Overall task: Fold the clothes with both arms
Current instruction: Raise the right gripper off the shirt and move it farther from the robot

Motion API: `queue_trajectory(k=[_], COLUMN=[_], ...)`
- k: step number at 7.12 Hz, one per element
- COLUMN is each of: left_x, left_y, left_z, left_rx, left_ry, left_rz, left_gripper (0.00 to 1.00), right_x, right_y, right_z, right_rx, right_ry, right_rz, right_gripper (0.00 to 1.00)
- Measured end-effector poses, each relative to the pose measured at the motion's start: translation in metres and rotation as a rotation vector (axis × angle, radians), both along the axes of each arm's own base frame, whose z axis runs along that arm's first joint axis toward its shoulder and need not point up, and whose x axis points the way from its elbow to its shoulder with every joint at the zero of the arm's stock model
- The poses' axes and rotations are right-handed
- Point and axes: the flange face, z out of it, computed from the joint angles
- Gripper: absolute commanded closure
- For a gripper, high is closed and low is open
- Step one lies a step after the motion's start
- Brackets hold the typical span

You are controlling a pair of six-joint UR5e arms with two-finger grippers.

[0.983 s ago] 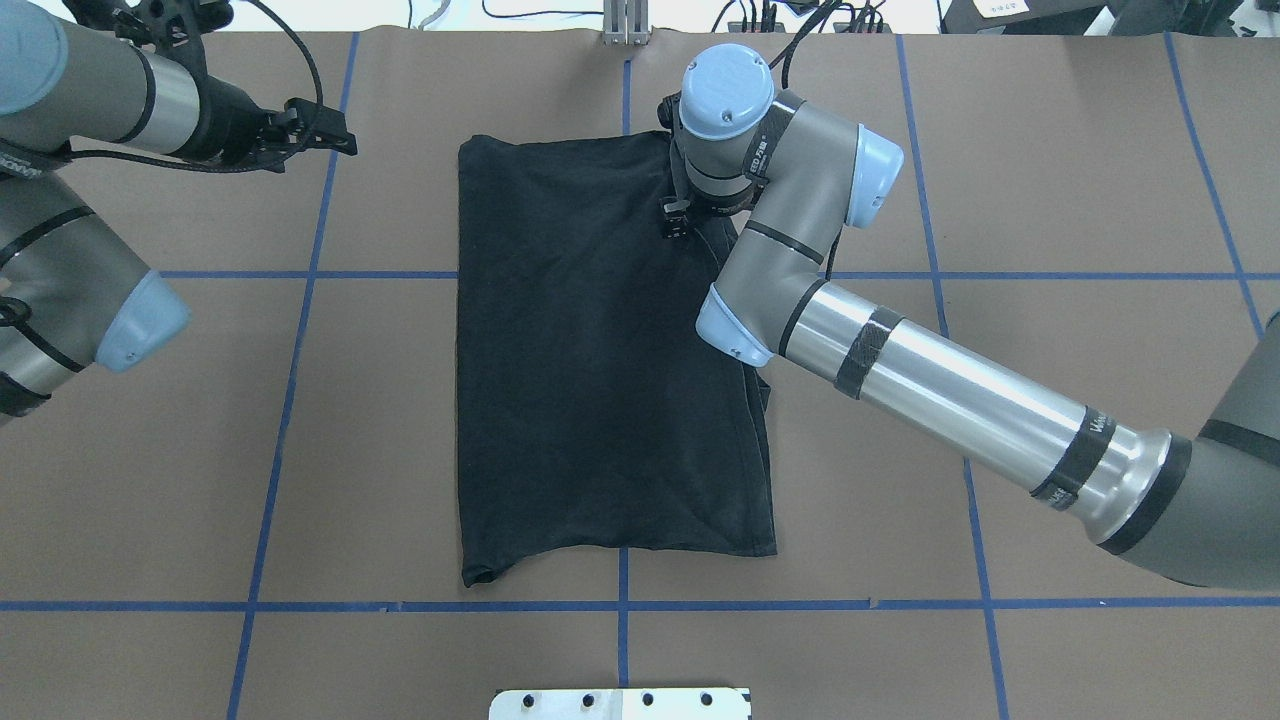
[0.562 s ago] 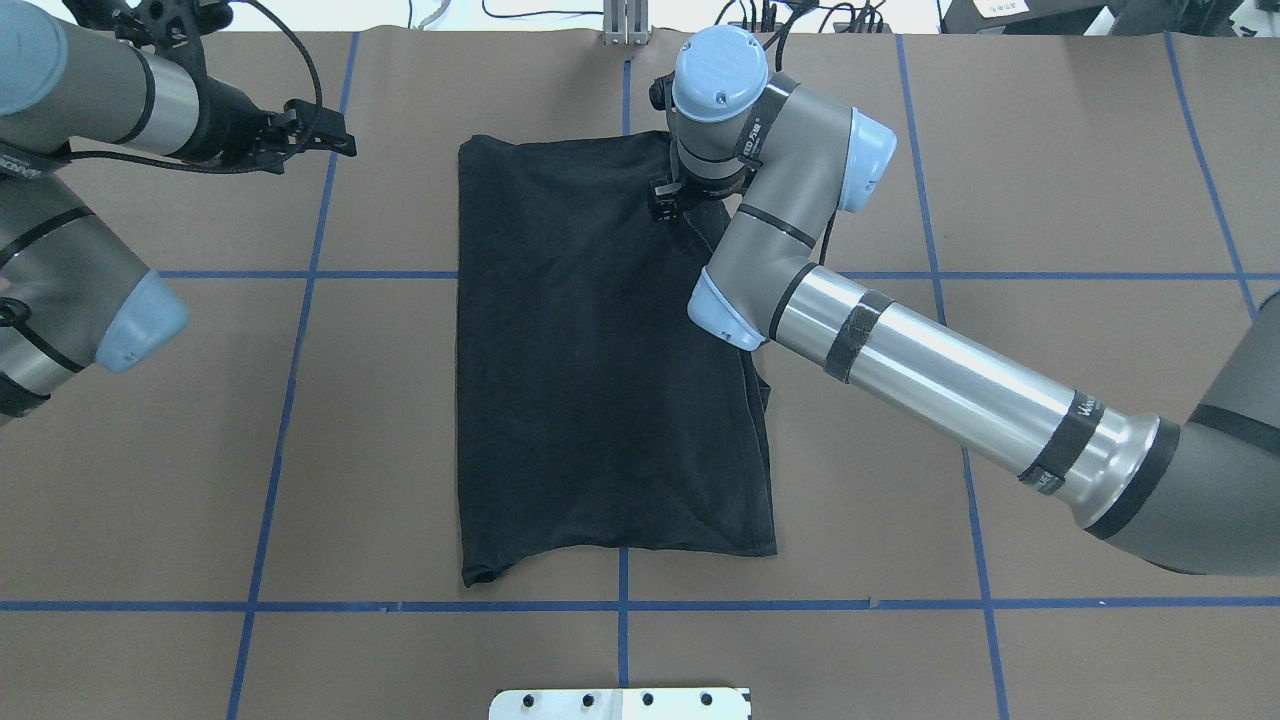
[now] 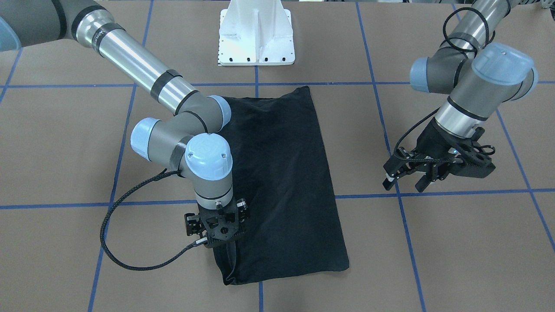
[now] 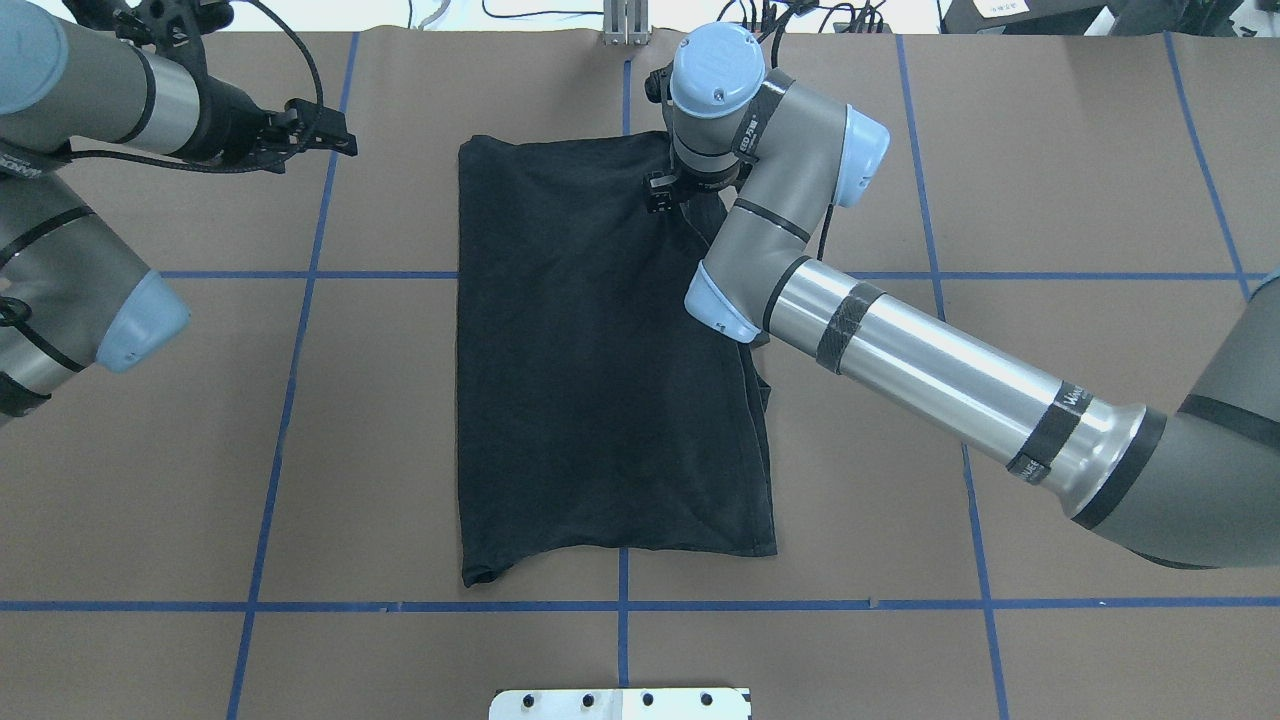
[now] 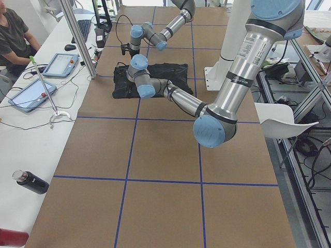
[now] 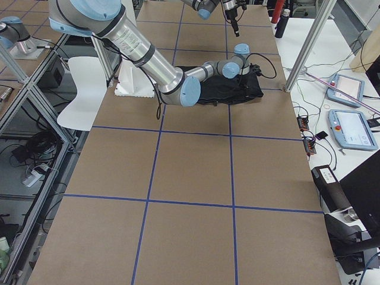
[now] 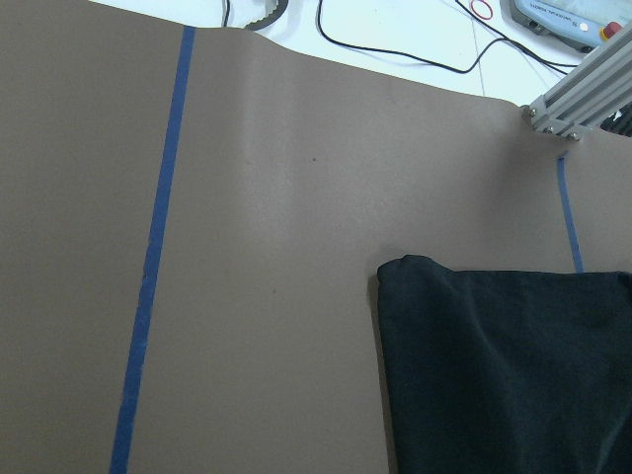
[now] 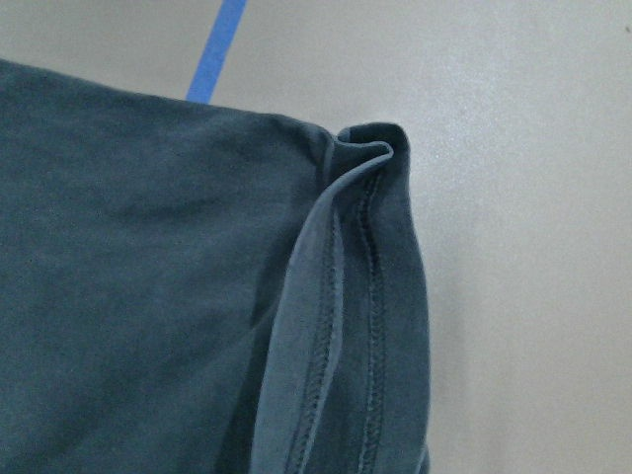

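the black t-shirt (image 4: pixel 590 380) lies folded lengthwise mid-table (image 4: pixel 1050 150). the right gripper (image 3: pixel 222 240) sits over its far right corner, jaw state unclear. the left gripper (image 3: pixel 405 182) hangs well aside, jaws parted.

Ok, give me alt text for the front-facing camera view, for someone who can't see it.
A black T-shirt, folded into a long rectangle, lies on a brown table gridded with blue tape. The right claw points down at its near corner on the view's left; the left claw, open, hangs over bare table on the view's right.
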Motion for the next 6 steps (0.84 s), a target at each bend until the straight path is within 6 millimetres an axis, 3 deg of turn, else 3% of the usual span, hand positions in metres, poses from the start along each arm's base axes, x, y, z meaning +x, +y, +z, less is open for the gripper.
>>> queue_trajectory(k=[4,6], left_x=[-0.004,-0.009], left_y=[0.006,0.013], left_z=[-0.023,-0.039], left_rx=[-0.002,0.015], left_ry=[-0.002,0.001], left_rz=[0.003,0.006], left_gripper=[0.0,0.0], right_x=[-0.002,0.014], right_y=[-0.002,-0.011], right_z=[0.009,0.027], right_rx=[-0.01,-0.037], right_ry=[0.01,0.01], right_rz=[-0.001,-0.004], right_gripper=[0.0,0.0])
